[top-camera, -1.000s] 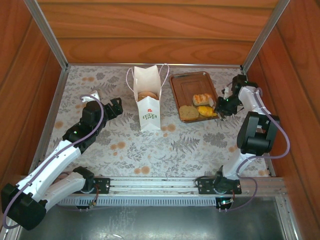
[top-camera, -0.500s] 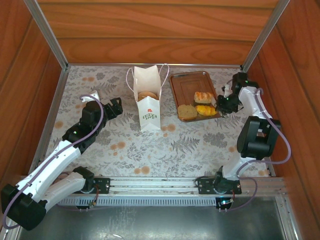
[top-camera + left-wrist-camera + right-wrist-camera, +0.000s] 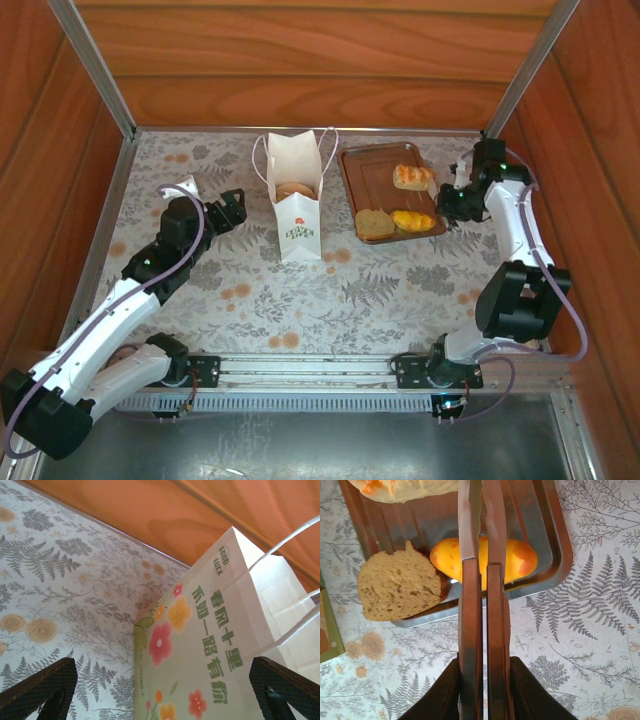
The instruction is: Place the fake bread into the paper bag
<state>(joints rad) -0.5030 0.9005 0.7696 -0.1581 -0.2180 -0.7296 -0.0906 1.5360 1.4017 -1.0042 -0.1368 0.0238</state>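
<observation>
1. We find the paper bag [image 3: 297,215] standing upright on the floral table [image 3: 350,290], just left of the brown tray [image 3: 372,172]. Its mouth is open and a round bun [image 3: 295,190] shows inside.
2. We find the left gripper [image 3: 228,210] near the bag's left side, apart from it. In the left wrist view its jaws stand wide, one dark finger at each lower corner and the printed side of the bag [image 3: 200,645] ahead of them.
3. We find the right gripper [image 3: 437,190] over the tray's right edge. In the right wrist view its jaws are narrow, with a thin slit between the long fingers [image 3: 470,605].
4. We see a glazed pastry [image 3: 413,176] at those fingertips, above the tray's far half. The top edge of the wrist view cuts off the contact point.
5. We see a bread slice [image 3: 376,224] and a yellow bun [image 3: 413,220] just beside each other at the tray's near end. The bun [image 3: 520,560] lies under the fingers.
</observation>
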